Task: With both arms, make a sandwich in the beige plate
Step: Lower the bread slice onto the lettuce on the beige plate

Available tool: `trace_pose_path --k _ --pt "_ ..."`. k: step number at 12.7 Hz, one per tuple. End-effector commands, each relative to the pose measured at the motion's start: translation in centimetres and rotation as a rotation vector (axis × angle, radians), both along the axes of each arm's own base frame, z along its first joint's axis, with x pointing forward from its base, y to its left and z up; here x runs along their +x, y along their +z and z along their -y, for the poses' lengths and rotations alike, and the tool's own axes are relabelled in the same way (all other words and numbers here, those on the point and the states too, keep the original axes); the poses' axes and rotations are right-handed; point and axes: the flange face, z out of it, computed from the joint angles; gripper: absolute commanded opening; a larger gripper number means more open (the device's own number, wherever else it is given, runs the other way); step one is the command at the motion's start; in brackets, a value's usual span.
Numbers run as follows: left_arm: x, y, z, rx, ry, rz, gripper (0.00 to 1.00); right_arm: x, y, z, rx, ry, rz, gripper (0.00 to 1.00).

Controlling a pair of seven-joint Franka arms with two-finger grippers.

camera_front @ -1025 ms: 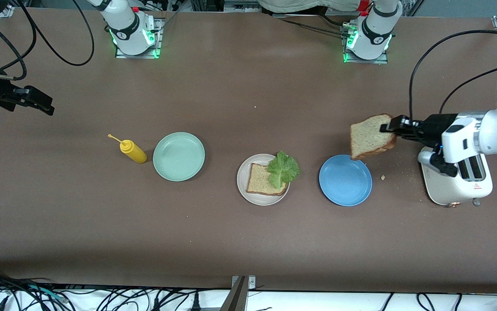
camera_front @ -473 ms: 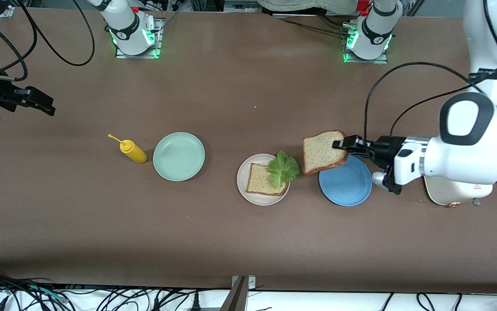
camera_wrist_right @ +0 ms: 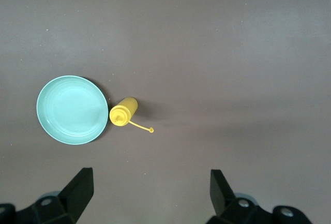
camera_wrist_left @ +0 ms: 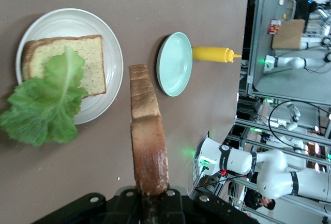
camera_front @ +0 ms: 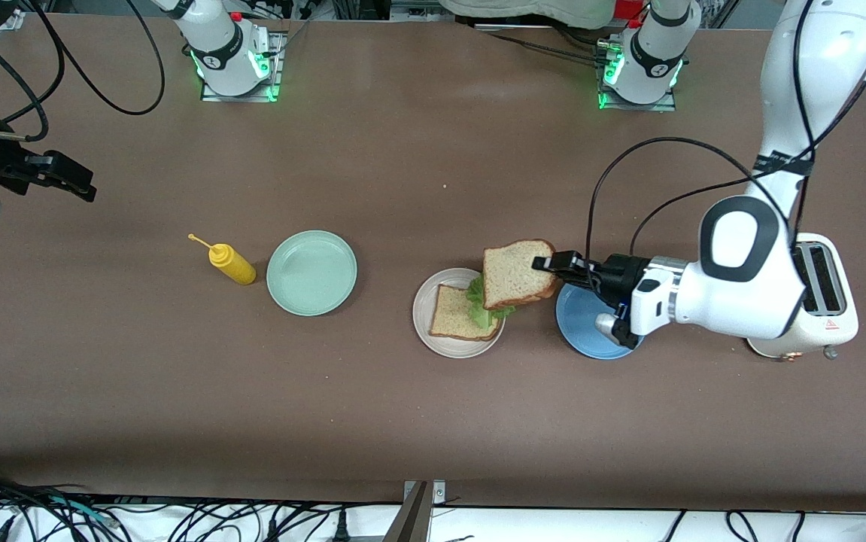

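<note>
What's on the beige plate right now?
On the beige plate lies one bread slice with a lettuce leaf on it. The left gripper holds a second slice in the air, covering part of the leaf from the front.

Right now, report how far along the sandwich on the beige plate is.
Done: one bread slice lies on the beige plate with the lettuce leaf on it. In hand: the left gripper is shut on the top bread slice, carried over the plate's edge. Left: lowering it onto the lettuce and letting go. The right gripper waits open at its end of the table.
</note>
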Motion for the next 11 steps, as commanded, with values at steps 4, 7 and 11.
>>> trace_pose_path --k 4,7,11 --pt "-1.8 -8.8 4.5 -0.2 -0.009 0.156 0.0 -0.2 0.3 0.0 0.02 0.013 -0.008 1.0" --pt "-2.3 -15.1 6.0 -0.328 0.032 0.234 0.0 -0.2 0.3 0.1 0.02 0.011 -0.006 1.0" --pt "-2.8 -18.9 6.3 -0.363 0.04 0.282 0.0 0.0 0.1 0.1 0.02 0.011 -0.006 1.0"
